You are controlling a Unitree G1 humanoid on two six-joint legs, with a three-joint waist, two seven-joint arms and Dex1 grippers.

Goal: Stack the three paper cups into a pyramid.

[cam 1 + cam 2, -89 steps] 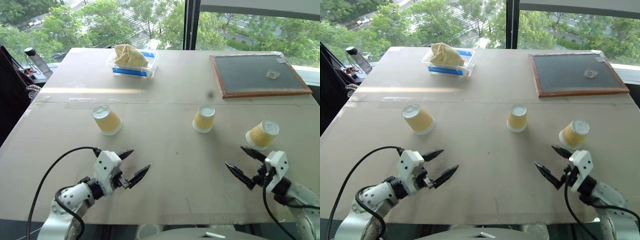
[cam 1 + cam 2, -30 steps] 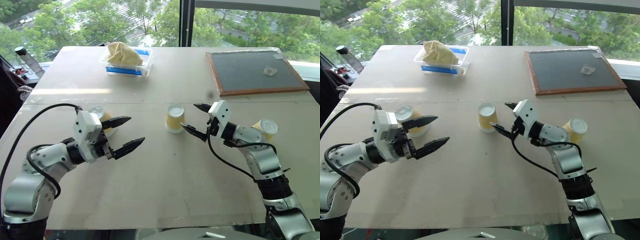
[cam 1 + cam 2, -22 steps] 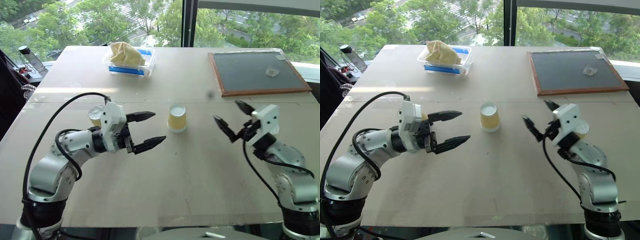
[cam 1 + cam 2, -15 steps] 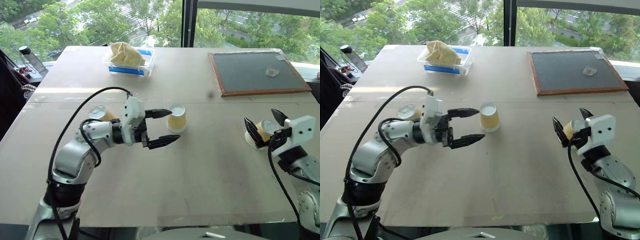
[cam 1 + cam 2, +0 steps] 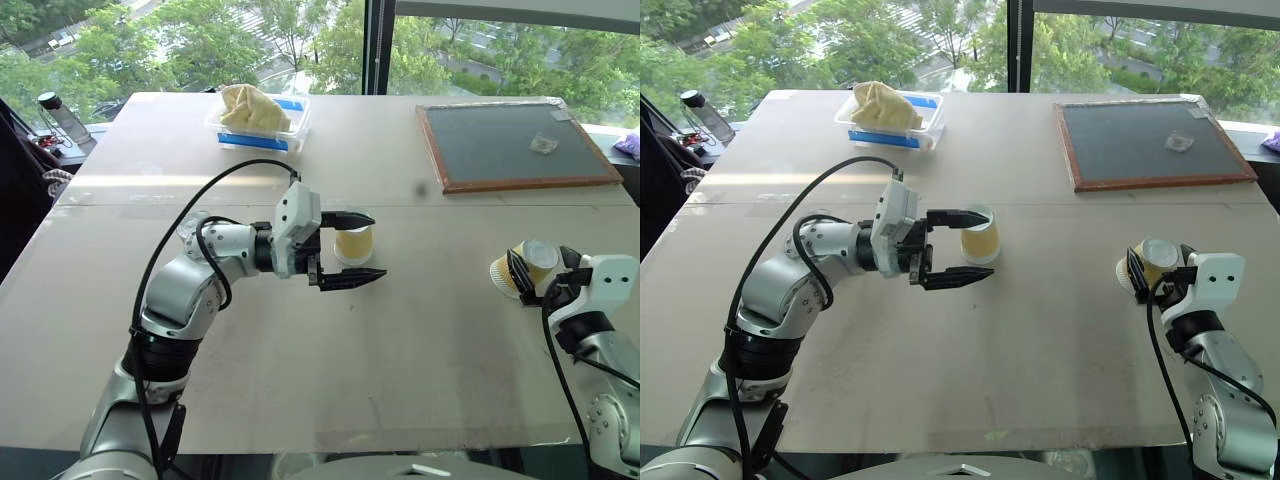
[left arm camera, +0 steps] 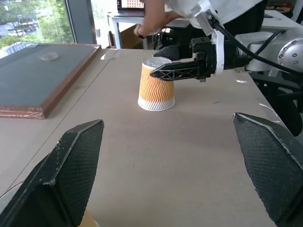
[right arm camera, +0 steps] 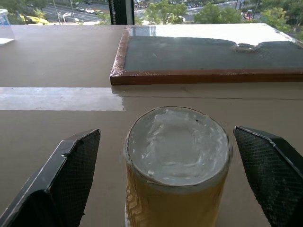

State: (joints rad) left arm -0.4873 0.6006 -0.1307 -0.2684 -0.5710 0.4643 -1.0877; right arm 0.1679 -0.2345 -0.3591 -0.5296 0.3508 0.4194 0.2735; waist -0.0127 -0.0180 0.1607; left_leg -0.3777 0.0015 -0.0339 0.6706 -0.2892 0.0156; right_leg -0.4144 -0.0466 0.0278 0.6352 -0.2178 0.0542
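Near the middle paper cup [image 5: 354, 243] at frame centre, the left gripper [image 5: 355, 248] is seen w/ fingers spread wide: the cup lies off to one side, beyond the far finger, w/ only bare table btwn the fingers. No contact can be made out; gap is seen btwn both tips and the cup wall.

At lower right of the head view, the right gripper [image 5: 1143, 272] is seen w/ fingers also wide apart, the right-hand cup [image 5: 1148, 263] sitting btwn them. In the right wrist view this cup [image 7: 176, 165] stands centred btwn the two black fingers [image 7: 61, 184], clear space on both sides, not gripped.

The third cup [image 5: 195, 229] is seen at centre-left, mostly hidden behind the left arm; only its white top and a bit of yellow show.

All three cups are inverted on the table [image 5: 400, 340], white base up, wide white rim down. Sides are yellow-tan w/ zigzag ribbing, clearest in the left wrist view [image 6: 156, 88]. Cups are well apart, none stacked.

No brand, label or readable writing can be made out on the cups.
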